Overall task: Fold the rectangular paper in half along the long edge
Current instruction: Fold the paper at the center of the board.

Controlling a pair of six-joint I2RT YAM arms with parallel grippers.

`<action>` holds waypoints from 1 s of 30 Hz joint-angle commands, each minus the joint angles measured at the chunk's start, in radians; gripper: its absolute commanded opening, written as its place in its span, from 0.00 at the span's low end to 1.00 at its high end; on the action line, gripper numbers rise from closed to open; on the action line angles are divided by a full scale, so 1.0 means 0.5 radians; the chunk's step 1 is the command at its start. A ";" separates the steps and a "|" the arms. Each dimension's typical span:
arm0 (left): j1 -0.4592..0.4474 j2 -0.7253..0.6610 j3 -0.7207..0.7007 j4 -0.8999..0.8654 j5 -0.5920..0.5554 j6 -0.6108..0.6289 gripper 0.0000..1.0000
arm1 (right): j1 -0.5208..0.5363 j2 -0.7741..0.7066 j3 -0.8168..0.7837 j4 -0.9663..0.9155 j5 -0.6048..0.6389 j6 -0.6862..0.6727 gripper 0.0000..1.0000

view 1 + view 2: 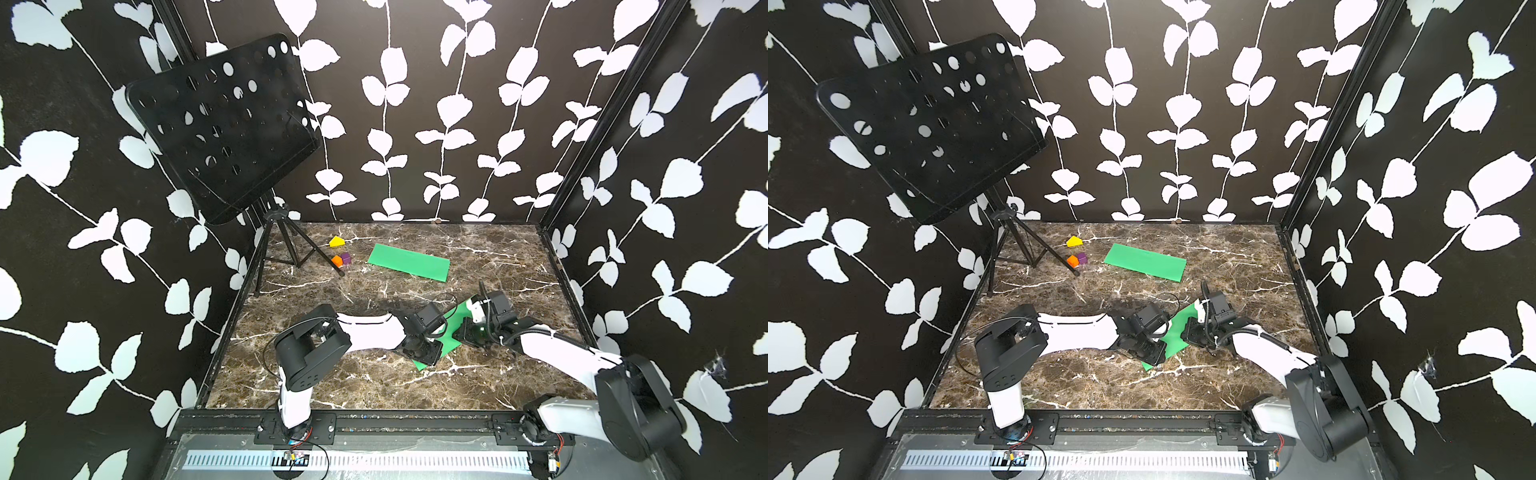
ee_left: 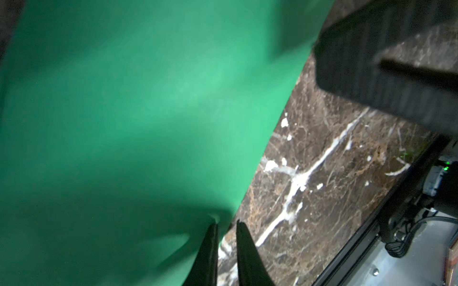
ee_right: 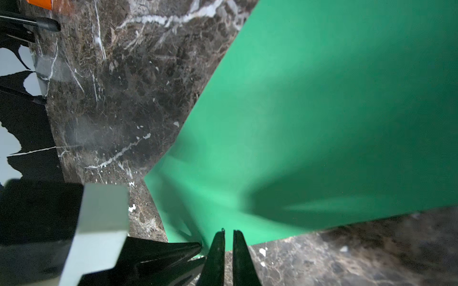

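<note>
You see the paper near the front middle of the surface, between both arms. The left fingers, almost pressed together, pinch its edge. The right fingers pinch another edge, where it bends a little. Another green sheet lies flat farther back.

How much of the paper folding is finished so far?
Done: the left gripper and right gripper seem pinched onto an edge of the near green paper. In hand: that edge looks raised and puckered. Left: carry it over to the opposite edge and press a crease; no fold shows yet.
</note>
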 commanded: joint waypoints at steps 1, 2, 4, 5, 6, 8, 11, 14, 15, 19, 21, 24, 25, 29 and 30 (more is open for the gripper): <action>0.000 0.046 -0.017 -0.097 -0.012 0.030 0.17 | -0.002 0.070 -0.041 0.183 -0.154 0.111 0.09; 0.000 0.045 -0.024 -0.103 -0.018 0.031 0.17 | 0.000 0.089 -0.045 0.181 -0.169 0.112 0.09; 0.000 0.048 -0.027 -0.118 -0.028 0.039 0.17 | -0.001 0.134 -0.052 0.174 -0.201 0.118 0.08; 0.001 0.049 -0.029 -0.121 -0.031 0.042 0.16 | -0.002 0.152 -0.062 0.178 -0.214 0.123 0.08; 0.003 0.051 -0.033 -0.129 -0.037 0.044 0.16 | -0.002 0.164 -0.075 0.188 -0.237 0.130 0.07; 0.008 0.058 -0.036 -0.129 -0.036 0.041 0.16 | 0.000 0.192 -0.089 0.210 -0.292 0.131 0.07; 0.019 0.065 -0.045 -0.119 -0.032 0.033 0.16 | 0.000 0.242 -0.098 0.229 -0.384 0.119 0.07; 0.030 0.072 -0.049 -0.110 -0.035 0.033 0.15 | 0.000 0.291 -0.104 0.224 -0.416 0.093 0.07; 0.036 0.074 -0.049 -0.114 -0.033 0.032 0.15 | -0.001 0.305 -0.101 0.216 -0.419 0.083 0.07; 0.049 0.058 -0.075 -0.107 -0.028 0.013 0.15 | -0.003 0.310 -0.055 0.014 -0.252 -0.005 0.06; 0.054 0.050 -0.099 -0.106 -0.028 0.004 0.15 | -0.010 0.295 -0.005 -0.174 -0.065 -0.082 0.04; 0.063 0.037 -0.134 -0.106 -0.021 -0.003 0.15 | -0.052 0.241 0.027 -0.345 0.133 -0.124 0.00; 0.064 0.033 -0.146 -0.108 -0.022 -0.004 0.15 | -0.073 0.221 0.027 -0.368 0.162 -0.125 0.00; 0.070 0.026 -0.171 -0.094 -0.020 -0.010 0.15 | -0.187 0.197 0.022 -0.406 0.230 -0.125 0.00; 0.070 0.028 -0.171 -0.094 -0.028 -0.010 0.15 | -0.216 0.203 0.030 -0.419 0.233 -0.139 0.00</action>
